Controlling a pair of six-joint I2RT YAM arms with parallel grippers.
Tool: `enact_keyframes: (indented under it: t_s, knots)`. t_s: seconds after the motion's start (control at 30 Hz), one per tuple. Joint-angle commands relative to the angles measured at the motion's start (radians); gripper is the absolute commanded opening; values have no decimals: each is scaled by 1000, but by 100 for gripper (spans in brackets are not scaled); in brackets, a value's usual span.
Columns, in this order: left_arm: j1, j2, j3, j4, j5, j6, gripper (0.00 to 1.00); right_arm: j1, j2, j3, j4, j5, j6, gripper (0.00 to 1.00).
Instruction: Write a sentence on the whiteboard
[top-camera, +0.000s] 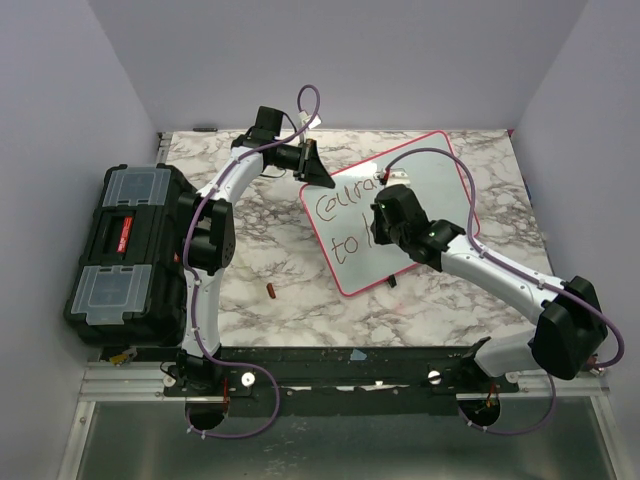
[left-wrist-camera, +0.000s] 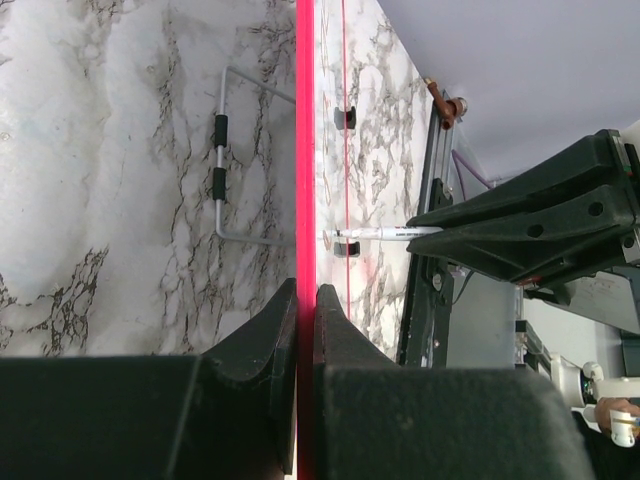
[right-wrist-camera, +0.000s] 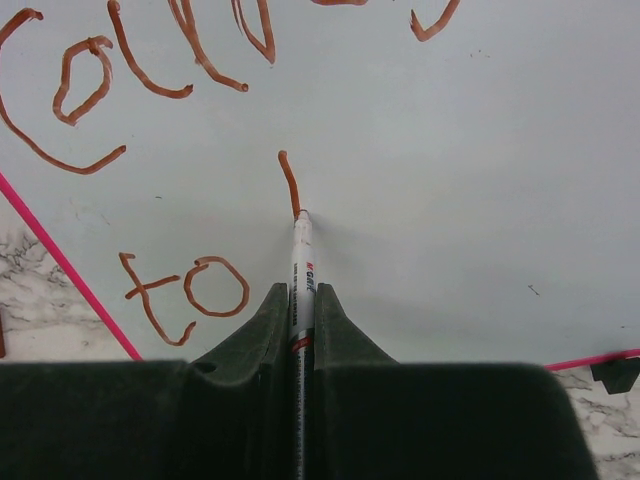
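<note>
Whiteboard, flat and shiny white with a thin pink-red rim (top-camera: 430, 185), lies slanted on the grey marble table (top-camera: 300, 270), right of the black plastic toolbox (top-camera: 130, 250). Dark handwritten lettering (top-camera: 345, 215) fills two lines (the lower one starts "to"). The left arm bends up and over, and the left gripper (left-wrist-camera: 306, 300) pinches the board's rim, jaws closed on it. The right arm stretches in from the right, and the right gripper (right-wrist-camera: 302, 295) squeezes a thin white marker (right-wrist-camera: 300, 255), its tip touching a short stroke beside "to".
</note>
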Motion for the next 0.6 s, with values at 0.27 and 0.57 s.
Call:
enact_keyframes:
  t_s: [0.27, 0.57]
  knots:
    - [4, -21, -2, 69, 4, 86, 0, -4, 4, -11, -27, 119, -19, 1]
    - [4, -22, -2, 70, 6, 86, 0, -4, -30, -56, -64, 113, -7, 1]
